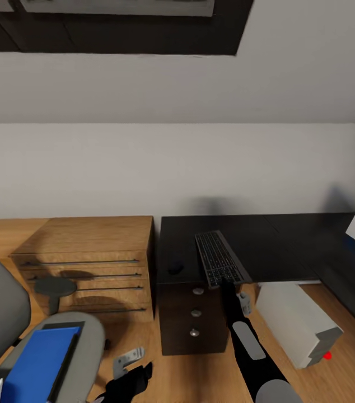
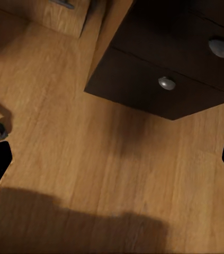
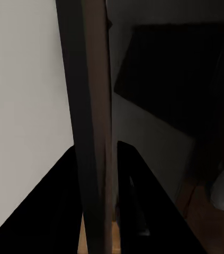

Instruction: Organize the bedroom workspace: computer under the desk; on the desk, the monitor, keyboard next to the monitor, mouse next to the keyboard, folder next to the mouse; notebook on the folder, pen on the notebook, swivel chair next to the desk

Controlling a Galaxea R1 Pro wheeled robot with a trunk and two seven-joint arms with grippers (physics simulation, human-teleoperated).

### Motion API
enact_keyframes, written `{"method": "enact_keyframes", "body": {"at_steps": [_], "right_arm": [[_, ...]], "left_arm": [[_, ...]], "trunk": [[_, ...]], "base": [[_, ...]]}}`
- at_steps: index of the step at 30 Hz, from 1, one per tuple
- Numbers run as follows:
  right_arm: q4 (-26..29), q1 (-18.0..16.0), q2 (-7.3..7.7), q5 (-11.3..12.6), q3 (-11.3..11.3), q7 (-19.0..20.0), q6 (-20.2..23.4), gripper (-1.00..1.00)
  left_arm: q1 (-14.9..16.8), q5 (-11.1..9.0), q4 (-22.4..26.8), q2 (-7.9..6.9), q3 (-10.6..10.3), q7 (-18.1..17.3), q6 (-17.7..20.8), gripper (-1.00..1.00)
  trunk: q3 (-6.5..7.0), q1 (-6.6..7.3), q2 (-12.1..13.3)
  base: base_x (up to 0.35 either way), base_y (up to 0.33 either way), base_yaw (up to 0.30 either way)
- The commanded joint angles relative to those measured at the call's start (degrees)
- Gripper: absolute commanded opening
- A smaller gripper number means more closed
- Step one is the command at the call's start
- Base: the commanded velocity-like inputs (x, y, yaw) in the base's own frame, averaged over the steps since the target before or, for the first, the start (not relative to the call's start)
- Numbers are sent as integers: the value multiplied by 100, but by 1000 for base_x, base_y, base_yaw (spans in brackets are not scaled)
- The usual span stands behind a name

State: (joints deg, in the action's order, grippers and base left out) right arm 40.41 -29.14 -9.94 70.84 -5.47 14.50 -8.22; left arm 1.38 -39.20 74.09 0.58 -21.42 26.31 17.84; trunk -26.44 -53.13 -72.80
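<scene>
Right claw (image 1: 226, 284) pinches the keyboard's (image 1: 218, 258) near edge; keyboard lies on the black table (image 1: 267, 240), overhanging its front. Mouse (image 1: 175, 267) at its 9 o'clock, near. Left claw (image 1: 135, 376) spread over floor. Blue folder (image 1: 37, 364) on swivel chair (image 1: 85, 347). Computer (image 1: 298, 322) partly under table.

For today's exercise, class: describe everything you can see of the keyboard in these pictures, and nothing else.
The keyboard is a slim, long, dark grey slab with dark keys in neat rows. It lies flat on the black desk, its long side running from the front edge towards the wall, and its near end slightly overhangs that edge. The right gripper grips that near end; in the right wrist view the thin edge of the keyboard sits between the fingers. The small dark mouse lies apart on its left.
</scene>
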Motion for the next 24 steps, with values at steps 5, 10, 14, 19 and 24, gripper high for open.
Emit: {"method": "enact_keyframes", "body": {"at_steps": [5,10,14,19,24], "right_arm": [[-207,-4,-5,96,0,44,24,-100],[-240,-4,-5,524,0,37,33,-100],[-241,-4,-5,917,2,35,31,-100],[-236,-4,-5,988,-3,45,31,-100],[-236,-4,-5,993,-7,55,31,-100]], "left_arm": [[7,8,15,-5,-19,36,9,100],[9,17,25,-5,-12,33,9,100],[10,18,34,-5,-17,32,9,100],[7,18,37,-5,-27,29,9,100],[7,18,55,-5,-31,24,9,100]], "trunk": [[-3,1,-4],[-2,1,-4],[-2,1,-4],[-2,1,-4],[-2,1,-4]], "base": [[-103,172,0],[-13,22,0],[-1,2,0],[0,0,0],[0,0,0]]}}
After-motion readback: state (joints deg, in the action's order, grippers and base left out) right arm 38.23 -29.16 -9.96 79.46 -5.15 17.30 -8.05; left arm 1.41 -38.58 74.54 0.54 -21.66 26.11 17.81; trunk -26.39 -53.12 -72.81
